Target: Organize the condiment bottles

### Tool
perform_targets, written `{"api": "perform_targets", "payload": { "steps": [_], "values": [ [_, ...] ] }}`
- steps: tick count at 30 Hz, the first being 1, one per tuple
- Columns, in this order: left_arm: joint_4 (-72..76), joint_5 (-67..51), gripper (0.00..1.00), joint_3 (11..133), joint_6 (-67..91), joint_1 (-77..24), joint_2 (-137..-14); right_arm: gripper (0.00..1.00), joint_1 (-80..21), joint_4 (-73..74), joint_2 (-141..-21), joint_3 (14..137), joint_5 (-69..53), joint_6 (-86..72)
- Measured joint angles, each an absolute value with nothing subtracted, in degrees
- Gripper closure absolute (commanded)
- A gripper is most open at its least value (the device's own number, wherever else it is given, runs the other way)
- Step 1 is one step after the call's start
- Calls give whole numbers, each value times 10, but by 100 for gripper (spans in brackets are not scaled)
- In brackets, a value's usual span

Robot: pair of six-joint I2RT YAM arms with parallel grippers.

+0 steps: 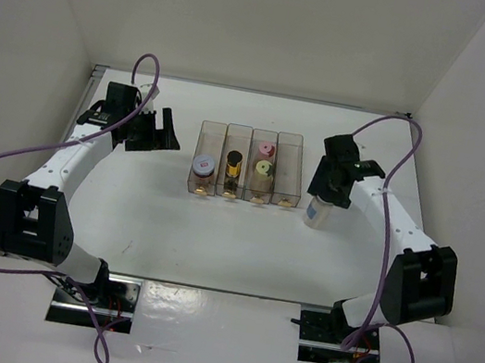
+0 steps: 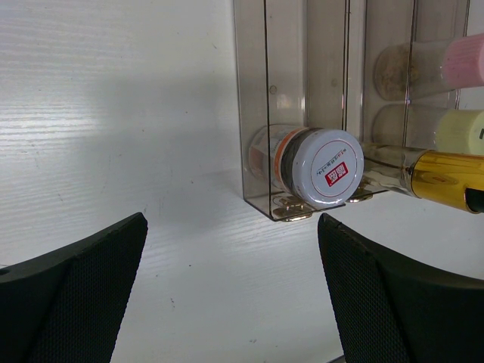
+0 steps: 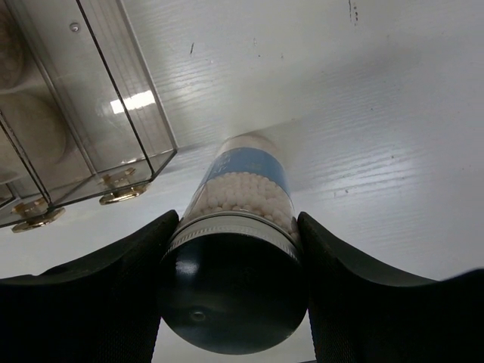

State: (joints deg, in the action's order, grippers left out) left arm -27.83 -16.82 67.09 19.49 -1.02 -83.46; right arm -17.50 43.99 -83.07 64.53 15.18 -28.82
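A clear four-slot tray (image 1: pixel 292 140) holds several condiment bottles. A jar with a white and red lid (image 1: pixel 203 173) is in the leftmost slot and a gold jar with a black top (image 1: pixel 234 165) in the second. A pink-lidded jar (image 1: pixel 266 150) and a yellow-green-lidded one (image 1: pixel 265 168) share the third. My right gripper (image 1: pixel 329 195) is shut on the lid end of a taller jar (image 1: pixel 318 214), upright just right of the tray's front corner. In the right wrist view both fingers (image 3: pixel 98 302) press the dark lid of this taller jar (image 3: pixel 242 189). My left gripper (image 1: pixel 165 130) is open, left of the tray.
In the left wrist view the white-lidded jar (image 2: pixel 325 168) shows behind the tray wall (image 2: pixel 287 60), with the black-topped jar (image 2: pixel 446 181) beside it. The rightmost slot (image 1: pixel 288 166) holds nothing. White walls close in the table on three sides.
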Motion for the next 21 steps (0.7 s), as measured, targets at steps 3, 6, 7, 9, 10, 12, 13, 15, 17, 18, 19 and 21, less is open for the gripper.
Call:
{"api": "perform_targets", "payload": {
  "steps": [3,6,7,9,10,12,13,15,17,18,19,21],
  "values": [
    [-278,-168,1,671,195,-10,-835,73,-175,458,-831,664,153,-286],
    [-278,-168,1,671,195,-10,-835,73,-175,472,-830,693,153,-282],
    [-278,-168,1,671,195,-10,-835,73,-175,476,-830,705,152,-280],
    [-278,-168,1,671,195,-10,-835,73,-175,485,-830,733,150,-273],
    [-278,-168,1,671,195,-10,-835,73,-175,488,-830,746,149,-271],
    [-278,-168,1,671,195,-10,-835,73,-175,495,-832,779,146,-261],
    [-278,-168,1,671,195,-10,-835,73,-175,502,-834,799,145,-258],
    [-278,-168,1,671,195,-10,-835,73,-175,510,-844,840,145,-248],
    [-278,-168,1,671,195,-10,-835,73,-175,515,-858,880,145,-239],
    [-278,-168,1,671,195,-10,-835,73,-175,515,-865,894,144,-234],
    [-278,-168,1,671,195,-10,-835,73,-176,517,-874,909,144,-230],
    [-278,-168,1,671,195,-10,-835,73,-178,518,-889,931,142,-225]
  ]
}}
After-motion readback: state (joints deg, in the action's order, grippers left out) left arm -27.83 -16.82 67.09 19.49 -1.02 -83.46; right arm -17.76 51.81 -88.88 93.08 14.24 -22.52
